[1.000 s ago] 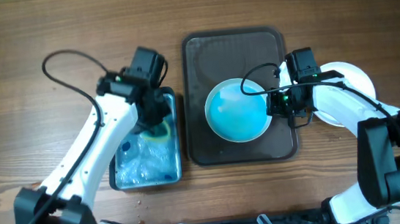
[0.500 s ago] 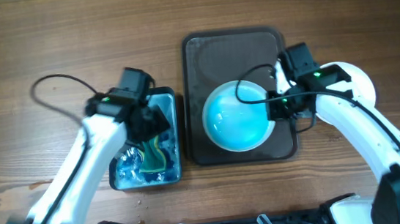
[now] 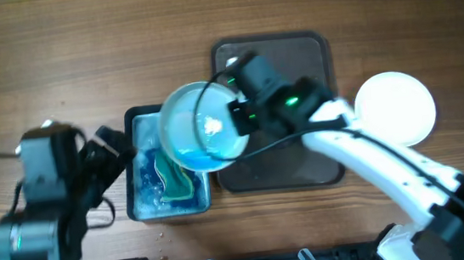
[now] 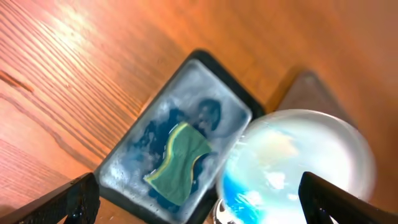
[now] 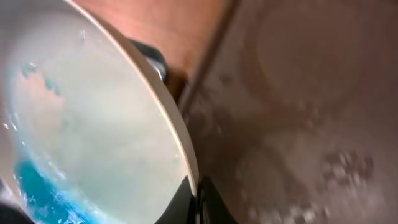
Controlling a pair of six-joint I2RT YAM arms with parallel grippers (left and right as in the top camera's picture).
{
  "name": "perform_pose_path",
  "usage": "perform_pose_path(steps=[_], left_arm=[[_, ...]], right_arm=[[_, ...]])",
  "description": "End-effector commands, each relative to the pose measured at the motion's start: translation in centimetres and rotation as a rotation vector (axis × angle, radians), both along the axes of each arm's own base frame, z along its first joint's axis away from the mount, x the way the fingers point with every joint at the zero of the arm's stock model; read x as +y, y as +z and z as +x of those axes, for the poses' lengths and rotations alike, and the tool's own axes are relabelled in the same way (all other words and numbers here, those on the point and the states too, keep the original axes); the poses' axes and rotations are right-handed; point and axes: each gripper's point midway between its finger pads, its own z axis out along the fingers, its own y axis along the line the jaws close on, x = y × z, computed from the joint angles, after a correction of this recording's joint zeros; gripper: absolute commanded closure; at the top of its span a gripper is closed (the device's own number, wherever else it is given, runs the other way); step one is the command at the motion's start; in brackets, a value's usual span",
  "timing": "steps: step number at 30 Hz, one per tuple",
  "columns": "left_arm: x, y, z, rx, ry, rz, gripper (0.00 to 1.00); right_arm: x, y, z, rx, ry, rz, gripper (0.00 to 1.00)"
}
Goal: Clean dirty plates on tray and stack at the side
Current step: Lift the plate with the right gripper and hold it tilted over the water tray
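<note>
We've swung the plate (image 3: 201, 137) off the tray (image 3: 294, 64). Our right pincer (image 3: 235, 117), clenched on its rim, holds it over the basin's (image 3: 171, 211) right edge. The sponge (image 3: 171, 180) lies just below-left, nearer our left pincer (image 3: 113, 152), released and pulled back.

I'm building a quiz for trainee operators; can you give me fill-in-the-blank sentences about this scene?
The right gripper holds a plate smeared with ____ liquid.
The sponge lying in the basin is ____ in colour.
The left gripper holds nothing, its jaws ____.
A plain white plate lies outside the tray, on its ____ side.
Missing words: blue; green; open; right.
</note>
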Motion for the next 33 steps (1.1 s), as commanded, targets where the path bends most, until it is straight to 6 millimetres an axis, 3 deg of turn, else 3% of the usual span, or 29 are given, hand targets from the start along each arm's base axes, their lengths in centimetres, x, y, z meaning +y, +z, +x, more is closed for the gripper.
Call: perform_pose_path(steps=[1, 6, 16, 24, 33], left_arm=[[0.2, 2.1, -1.1, -0.096, 0.005, -0.001, 0.0], [0.2, 2.6, -1.6, -0.126, 0.004, 0.0, 0.0], [0.2, 2.6, -1.5, -0.123, 0.004, 0.0, 0.0], [0.2, 2.6, -1.5, -0.123, 0.004, 0.0, 0.0], [0.2, 2.6, -1.5, -0.123, 0.004, 0.0, 0.0]], right_arm=[[0.8, 1.2, 1.8, -0.212, -0.083, -0.115, 0.96], [1.1, 4.9, 1.8, -0.48, -0.158, -0.239, 0.96], [2.6, 10.5, -0.1, -0.807, -0.139, -0.452, 0.95], [4.8, 13.6, -1.4, -0.934, -0.091, -0.504, 0.96], [5.7, 14.4, -1.9, -0.965, -0.021, -0.557, 0.96]])
